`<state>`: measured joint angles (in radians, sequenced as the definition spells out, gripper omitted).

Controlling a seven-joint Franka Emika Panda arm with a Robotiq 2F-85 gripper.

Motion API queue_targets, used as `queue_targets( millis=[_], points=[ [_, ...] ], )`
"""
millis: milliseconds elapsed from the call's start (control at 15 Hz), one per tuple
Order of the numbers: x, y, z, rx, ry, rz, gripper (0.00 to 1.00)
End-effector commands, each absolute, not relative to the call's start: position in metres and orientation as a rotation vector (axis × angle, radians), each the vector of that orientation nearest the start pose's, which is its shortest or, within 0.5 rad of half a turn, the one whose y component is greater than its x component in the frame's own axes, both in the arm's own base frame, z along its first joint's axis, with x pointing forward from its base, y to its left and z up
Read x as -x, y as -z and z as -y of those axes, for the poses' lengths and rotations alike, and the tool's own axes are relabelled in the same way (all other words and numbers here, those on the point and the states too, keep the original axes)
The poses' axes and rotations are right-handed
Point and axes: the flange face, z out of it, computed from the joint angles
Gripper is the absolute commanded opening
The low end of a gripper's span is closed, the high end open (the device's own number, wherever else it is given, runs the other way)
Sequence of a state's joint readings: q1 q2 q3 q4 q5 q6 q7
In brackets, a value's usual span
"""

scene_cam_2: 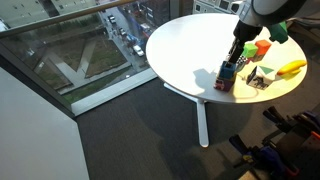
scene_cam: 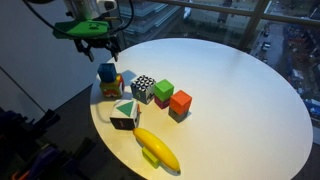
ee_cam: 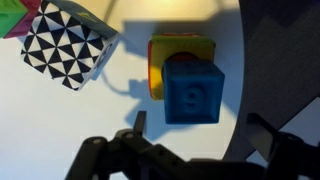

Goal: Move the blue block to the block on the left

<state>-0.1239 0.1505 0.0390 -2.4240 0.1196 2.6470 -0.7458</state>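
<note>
Blue block (ee_cam: 193,92) sits stacked on a multicolour block (ee_cam: 178,48) w/ yellow, red and green sides, close to the rim of the round white table (scene_cam: 240,90). Stack is upright and the blue block is set a bit off-centre on the lower one.

Gripper (scene_cam: 100,47) hangs right over the stack, apart from it, no contact. Its fingers (ee_cam: 138,125) are spread wide and hold nothing. In wrist view the blue block lies just past the fingertips, roughly centred in the gap between them. In an exterior view the gripper (scene_cam_2: 240,52) is directly above the blue block (scene_cam_2: 228,70).

Black-and-white checkered cube (ee_cam: 65,42) stands near the stack, not touching. Farther along the table: green cube (scene_cam: 163,90) and orange cube (scene_cam: 181,101), just beside each other. Banana (scene_cam: 157,148) lies by the near edge.
</note>
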Motion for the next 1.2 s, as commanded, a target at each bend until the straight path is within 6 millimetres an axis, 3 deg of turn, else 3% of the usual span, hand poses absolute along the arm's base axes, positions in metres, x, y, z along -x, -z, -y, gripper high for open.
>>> queue_targets(
  millis=[0,533,867,1133],
  points=[
    [-0.481,-0.278,0.045,2.972,0.153,0.842,1.00],
    [-0.450,-0.316,0.057,3.076,0.131,0.642,1.00],
    [-0.433,-0.330,0.063,3.201,0.156,0.348,1.00],
    [-0.419,-0.332,0.058,3.254,0.078,0.063,1.00]
  ],
)
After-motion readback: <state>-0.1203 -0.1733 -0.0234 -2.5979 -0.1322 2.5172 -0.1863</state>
